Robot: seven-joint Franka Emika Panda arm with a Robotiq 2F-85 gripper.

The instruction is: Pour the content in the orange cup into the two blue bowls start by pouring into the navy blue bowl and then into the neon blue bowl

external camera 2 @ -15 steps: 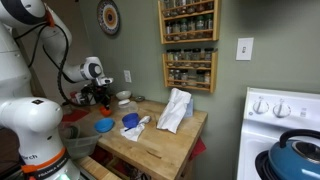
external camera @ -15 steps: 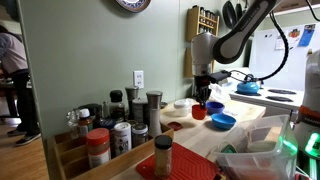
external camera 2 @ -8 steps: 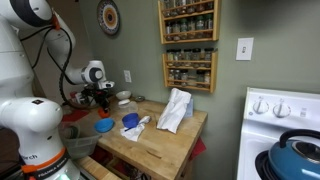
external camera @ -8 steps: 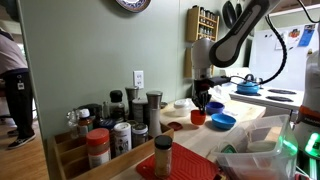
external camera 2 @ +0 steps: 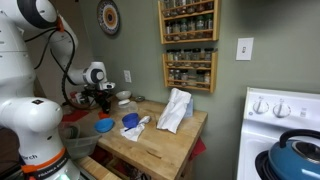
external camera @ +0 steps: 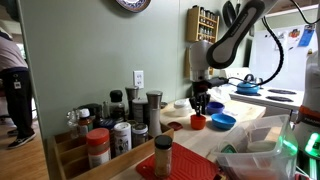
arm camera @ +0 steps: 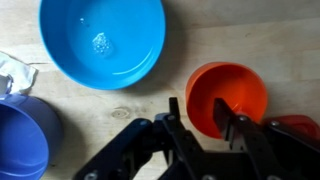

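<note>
The orange cup (arm camera: 228, 95) stands upright on the wooden table, and it also shows in an exterior view (external camera: 197, 122). My gripper (arm camera: 203, 108) is open just above it, and its fingers straddle the cup's near rim. The neon blue bowl (arm camera: 100, 40) lies beside the cup and holds a little clear content; it shows in both exterior views (external camera: 222, 121) (external camera 2: 103, 126). The navy blue bowl (arm camera: 20, 140) is at the left edge of the wrist view, and in an exterior view (external camera 2: 130, 121) it sits beside a white cloth.
A rack of spice jars (external camera: 110, 135) stands in front. A crumpled white cloth (external camera 2: 175, 110) lies on the table. A blue kettle (external camera 2: 295, 155) sits on the stove. A flat red disc (arm camera: 300, 125) lies next to the cup.
The orange cup has come down from the gripper's height onto the table. The gripper now stands a little above it with its fingers apart.
</note>
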